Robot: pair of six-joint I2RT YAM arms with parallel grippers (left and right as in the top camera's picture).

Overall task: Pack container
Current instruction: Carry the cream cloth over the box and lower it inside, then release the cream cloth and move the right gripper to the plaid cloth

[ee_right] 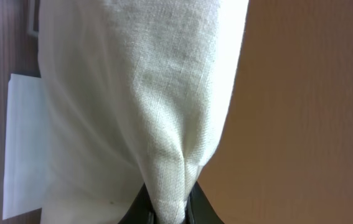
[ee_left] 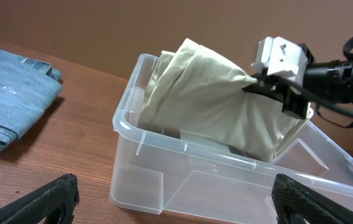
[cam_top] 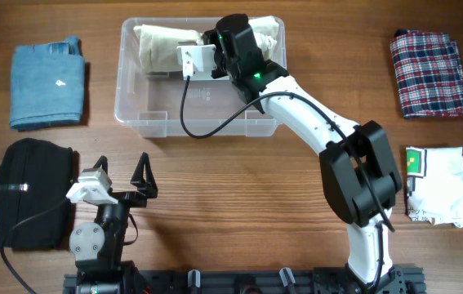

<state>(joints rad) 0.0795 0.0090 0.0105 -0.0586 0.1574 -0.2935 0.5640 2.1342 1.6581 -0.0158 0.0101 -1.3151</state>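
The clear plastic container [cam_top: 140,114] stands at the back middle of the table and also shows in the left wrist view [ee_left: 164,180]. My right gripper [cam_top: 215,51] is over the container, shut on a cream cloth [cam_top: 162,45]. The cloth hangs into the bin in the left wrist view [ee_left: 207,99] and fills the right wrist view [ee_right: 132,93], pinched between the fingers [ee_right: 169,208]. My left gripper [cam_top: 121,175] is open and empty, near the table's front, in front of the container [ee_left: 170,205].
A folded blue denim cloth [cam_top: 46,82] lies back left and a black cloth [cam_top: 31,192] front left. A red plaid cloth [cam_top: 429,72] lies back right and a white cloth with a green print [cam_top: 442,186] lies right.
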